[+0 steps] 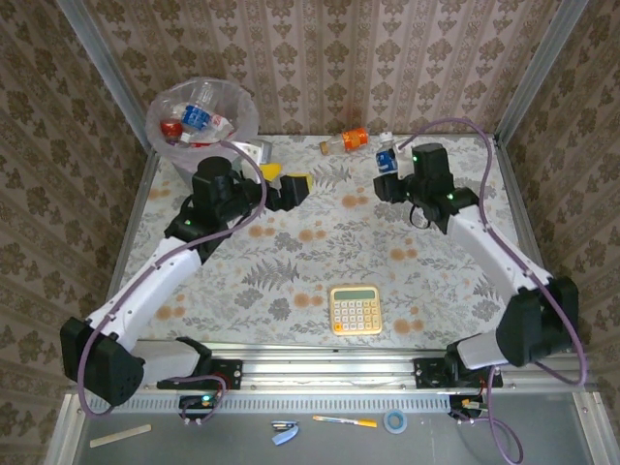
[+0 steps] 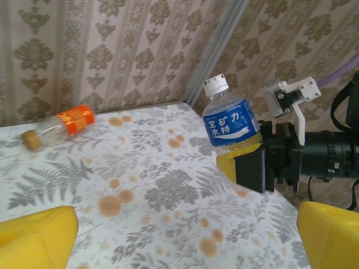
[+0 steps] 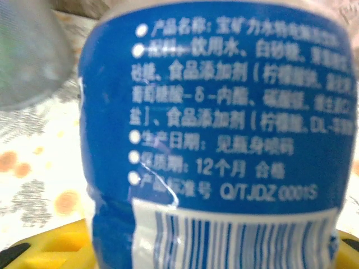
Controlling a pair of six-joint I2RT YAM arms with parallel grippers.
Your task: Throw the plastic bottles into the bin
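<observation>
**Container.** The round grey waste bin lined with a translucent whitish plastic bag [image 1: 245, 124] stands at the far left corner of the floral-patterned table [image 1: 291, 281]. Inside it lie several crushed clear plastic bottles with blue and red labels [image 1: 197, 117]. Their exact number cannot be made out.

**Outside the bin.**
- A clear plastic bottle with an orange label [image 2: 59, 126] lies on its side at the table's far edge, well apart from the bin.
- An upright clear plastic bottle with a blue label and white cap [image 2: 229, 120] is held in the air near the far right corner, between the fingers of the right gripper [image 1: 387, 170].
- One yellow finger [image 2: 240, 162] lies against the lower body of the blue-label bottle. The jaws clamp it.

**Left gripper.** The left gripper [image 1: 286, 181] sits just in front of the bin, jaws wide apart, holding nothing.

**Other.** A flat yellow calculator [image 1: 356, 310] lies near the table's near edge.
</observation>
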